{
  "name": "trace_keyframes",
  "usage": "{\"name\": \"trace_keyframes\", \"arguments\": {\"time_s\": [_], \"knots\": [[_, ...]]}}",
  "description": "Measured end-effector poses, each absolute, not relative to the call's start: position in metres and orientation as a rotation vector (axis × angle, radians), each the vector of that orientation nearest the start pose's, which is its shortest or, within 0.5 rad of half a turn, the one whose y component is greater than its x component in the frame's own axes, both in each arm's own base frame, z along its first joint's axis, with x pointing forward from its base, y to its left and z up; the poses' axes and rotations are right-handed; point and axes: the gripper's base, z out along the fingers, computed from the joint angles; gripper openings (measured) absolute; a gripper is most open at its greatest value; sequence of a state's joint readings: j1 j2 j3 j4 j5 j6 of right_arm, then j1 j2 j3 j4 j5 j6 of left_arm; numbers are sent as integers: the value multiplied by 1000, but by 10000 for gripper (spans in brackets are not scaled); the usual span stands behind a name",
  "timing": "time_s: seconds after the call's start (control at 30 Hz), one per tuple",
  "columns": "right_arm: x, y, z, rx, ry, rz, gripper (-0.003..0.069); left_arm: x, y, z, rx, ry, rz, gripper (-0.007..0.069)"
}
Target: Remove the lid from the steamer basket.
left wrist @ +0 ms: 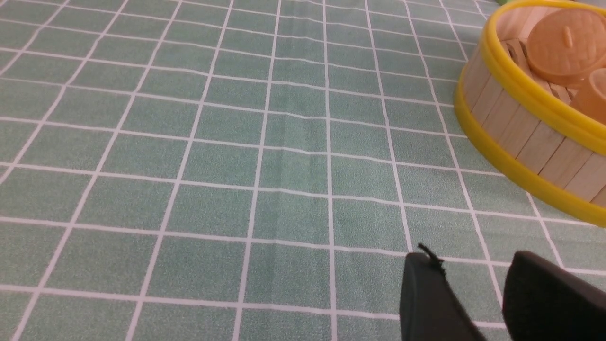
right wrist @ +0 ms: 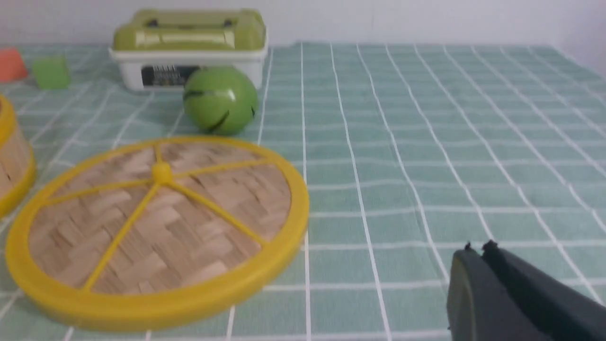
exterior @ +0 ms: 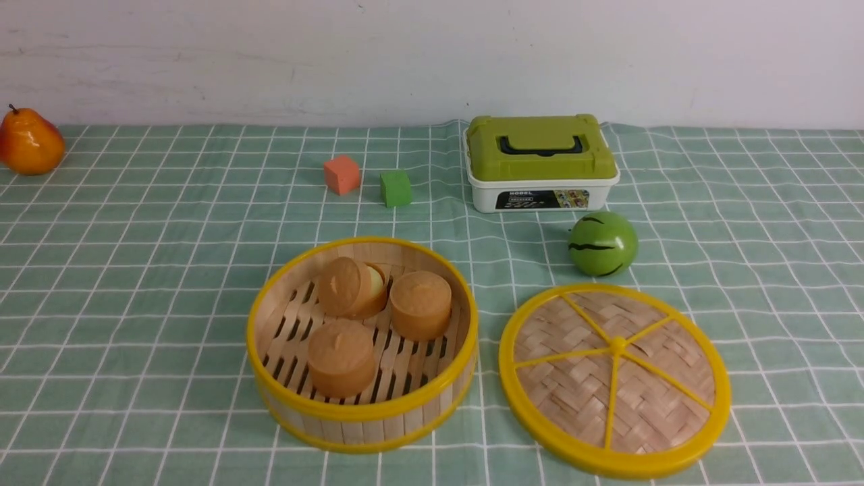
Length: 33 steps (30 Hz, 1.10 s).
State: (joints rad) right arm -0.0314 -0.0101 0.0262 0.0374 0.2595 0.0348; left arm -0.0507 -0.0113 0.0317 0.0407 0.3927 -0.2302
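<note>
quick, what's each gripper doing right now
left gripper: open, holding nothing.
right gripper: closed, holding nothing.

A staged test setup, not a real kitchen: a surface under a green checked cloth (exterior: pixel 135 270) against a bare white wall (exterior: pixel 432 54), with toy props, a plastic pear (exterior: pixel 30 142) at 10 o'clock and foam cubes (exterior: pixel 341 174) at 12.

The steamer basket (exterior: pixel 404 427) sits near the front with three buns (exterior: pixel 378 316) inside. The lid (exterior: pixel 614 379) lies flat just to its right, apart. Behind the lid rests a ball (exterior: pixel 603 244); behind that, a box (exterior: pixel 541 163). Two cubes (exterior: pixel 368 181) lie left of the box, a pear (exterior: pixel 30 141) far left.
</note>
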Motion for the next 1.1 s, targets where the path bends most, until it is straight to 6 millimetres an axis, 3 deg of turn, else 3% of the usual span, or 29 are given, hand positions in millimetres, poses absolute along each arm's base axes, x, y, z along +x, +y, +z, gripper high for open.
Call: {"name": "trace_keyframes", "arguments": {"time_s": [0.23, 1.1], "knots": [[52, -1, 173, 164, 1867, 81, -22, 52, -1, 168, -145, 1894, -151, 239], [52, -2, 173, 170, 1871, 81, -10, 52, -1, 168, -145, 1894, -151, 239]]}}
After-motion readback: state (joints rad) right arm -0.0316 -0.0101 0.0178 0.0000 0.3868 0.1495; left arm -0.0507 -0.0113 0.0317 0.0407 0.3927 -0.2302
